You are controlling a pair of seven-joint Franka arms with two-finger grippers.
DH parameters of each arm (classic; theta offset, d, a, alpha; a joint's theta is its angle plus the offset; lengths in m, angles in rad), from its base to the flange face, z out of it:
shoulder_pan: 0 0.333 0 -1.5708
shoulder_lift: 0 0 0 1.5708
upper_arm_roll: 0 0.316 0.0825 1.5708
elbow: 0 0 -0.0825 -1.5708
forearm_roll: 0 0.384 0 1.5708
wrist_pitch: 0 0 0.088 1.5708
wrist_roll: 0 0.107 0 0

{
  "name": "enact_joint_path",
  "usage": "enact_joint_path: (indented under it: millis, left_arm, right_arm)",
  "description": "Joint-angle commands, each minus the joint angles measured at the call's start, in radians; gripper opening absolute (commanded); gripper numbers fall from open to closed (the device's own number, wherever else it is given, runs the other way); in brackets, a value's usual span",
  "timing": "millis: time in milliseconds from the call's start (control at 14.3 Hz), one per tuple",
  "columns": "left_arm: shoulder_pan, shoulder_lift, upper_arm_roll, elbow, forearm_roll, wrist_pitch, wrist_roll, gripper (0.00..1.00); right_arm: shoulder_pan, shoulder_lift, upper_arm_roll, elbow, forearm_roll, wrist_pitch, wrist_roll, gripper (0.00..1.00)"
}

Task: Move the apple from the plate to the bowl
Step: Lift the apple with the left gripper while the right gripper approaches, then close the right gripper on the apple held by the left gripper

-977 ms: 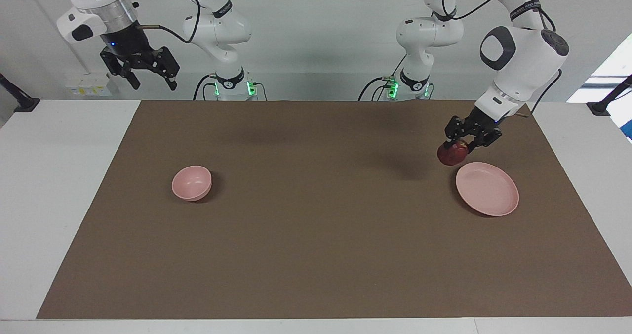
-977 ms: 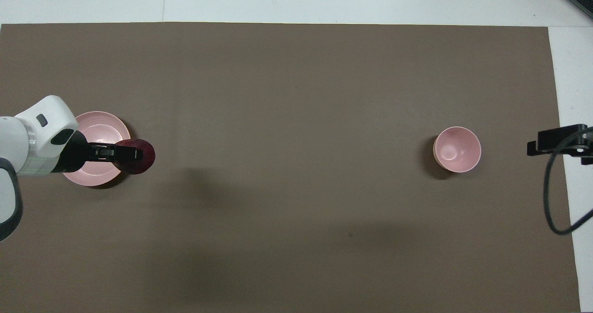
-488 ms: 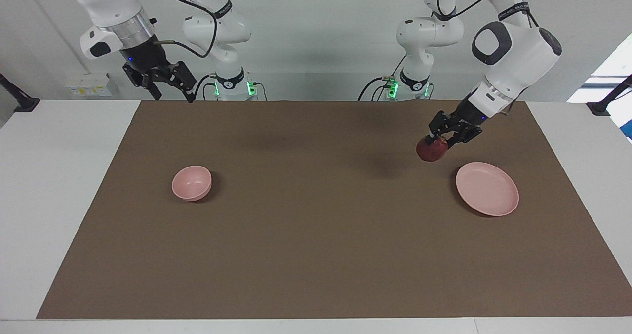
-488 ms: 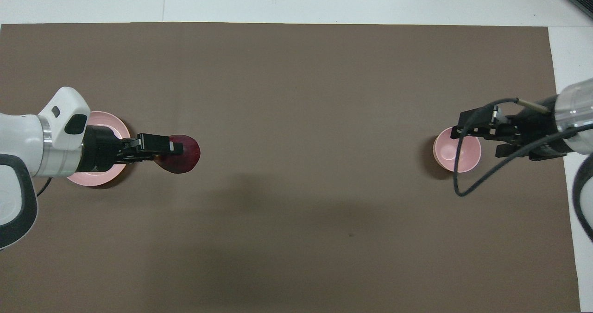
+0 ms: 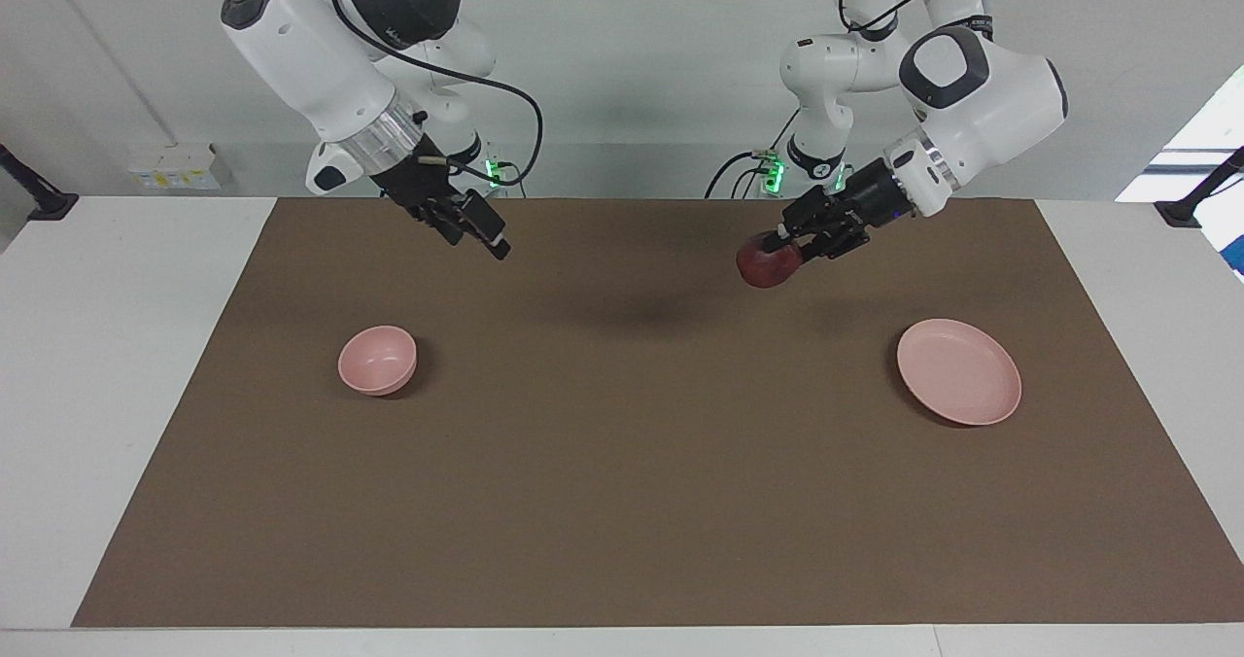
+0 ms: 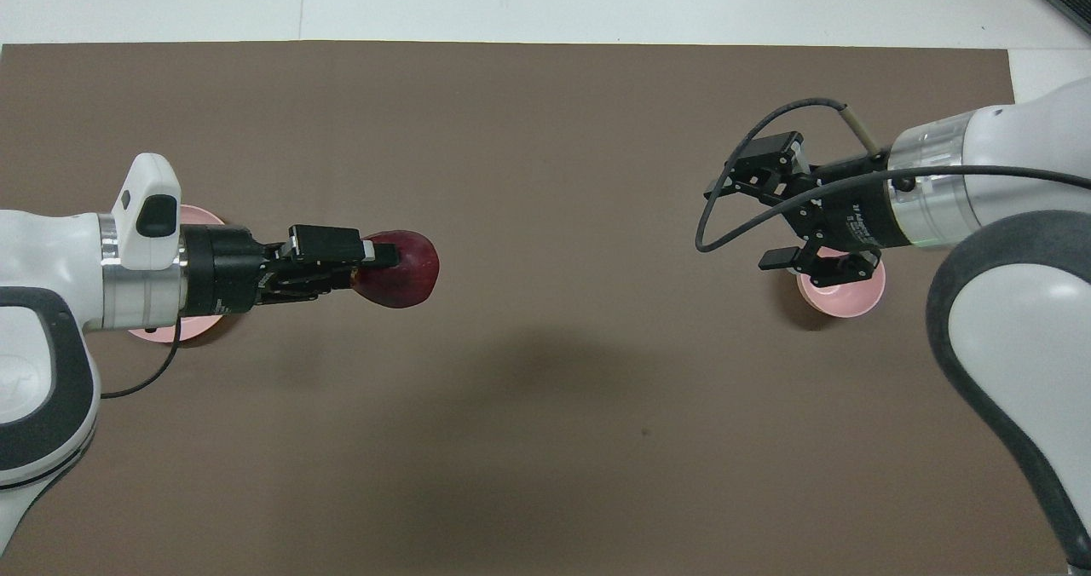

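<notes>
My left gripper (image 5: pixel 783 246) is shut on the dark red apple (image 5: pixel 767 261) and holds it in the air over the brown mat, away from the pale pink plate (image 5: pixel 958 370), which has nothing on it. In the overhead view the apple (image 6: pixel 402 257) sticks out of the left gripper (image 6: pixel 377 256), and the arm hides most of the plate (image 6: pixel 201 215). The small pink bowl (image 5: pixel 377 359) stands toward the right arm's end. My right gripper (image 5: pixel 483 230) is open and raised over the mat beside the bowl; in the overhead view it (image 6: pixel 738 223) partly covers the bowl (image 6: pixel 842 293).
The brown mat (image 5: pixel 622 501) covers most of the white table (image 5: pixel 117 346). Only the plate and the bowl stand on it. A cable loops from the right wrist (image 6: pixel 724 210).
My left gripper has carried the apple up and away from the plate toward the middle of the table. My right arm has swung in from its end, gripper now over the mat by the bowl.
</notes>
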Motion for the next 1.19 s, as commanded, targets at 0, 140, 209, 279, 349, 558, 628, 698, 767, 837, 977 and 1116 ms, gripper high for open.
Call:
enact_joint_path:
  millis: [0, 140, 209, 279, 349, 558, 628, 698, 767, 837, 977, 1116]
  left_arm:
    - [-0.006, -0.030, -0.053, -0.017, -0.086, 0.115, -0.032, 0.00]
    - [-0.008, -0.032, -0.104, -0.018, -0.115, 0.227, -0.042, 0.00]
    - [-0.009, -0.032, -0.128, -0.020, -0.120, 0.272, -0.045, 0.00]
    - [-0.014, -0.030, -0.151, -0.020, -0.121, 0.316, -0.049, 0.00]
    - [-0.014, -0.030, -0.176, -0.021, -0.123, 0.351, -0.064, 0.00]
    - [-0.015, -0.029, -0.223, -0.021, -0.121, 0.437, -0.094, 0.00]
    - [-0.014, -0.027, -0.225, -0.021, -0.121, 0.447, -0.100, 0.00]
    - [-0.014, -0.027, -0.225, -0.021, -0.121, 0.447, -0.100, 0.00]
    - [-0.014, -0.027, -0.225, -0.021, -0.121, 0.447, -0.101, 0.00]
    - [-0.014, -0.027, -0.227, -0.023, -0.120, 0.447, -0.106, 0.00]
    - [-0.014, -0.029, -0.227, -0.023, -0.118, 0.445, -0.106, 0.00]
    - [-0.015, -0.030, -0.228, -0.023, -0.118, 0.444, -0.105, 0.00]
  right_arm:
    - [-0.003, 0.014, 0.002, -0.005, 0.116, 0.040, 0.103, 1.00]
    - [0.030, 0.029, 0.002, -0.005, 0.200, 0.100, 0.213, 1.00]
    - [0.055, 0.036, 0.002, -0.003, 0.234, 0.132, 0.264, 1.00]
    - [0.082, 0.045, 0.002, -0.003, 0.266, 0.176, 0.323, 1.00]
    - [0.106, 0.052, 0.002, -0.003, 0.291, 0.209, 0.373, 1.00]
    - [0.127, 0.082, 0.002, -0.005, 0.378, 0.218, 0.402, 1.00]
    - [0.129, 0.085, 0.002, -0.005, 0.392, 0.211, 0.404, 1.00]
    - [0.129, 0.089, 0.002, -0.005, 0.409, 0.206, 0.410, 1.00]
    - [0.132, 0.100, 0.008, -0.005, 0.429, 0.208, 0.414, 1.00]
    - [0.150, 0.102, 0.008, -0.005, 0.440, 0.214, 0.416, 1.00]
    - [0.179, 0.120, 0.008, 0.002, 0.447, 0.223, 0.416, 1.00]
    - [0.205, 0.129, 0.008, 0.003, 0.447, 0.232, 0.410, 1.00]
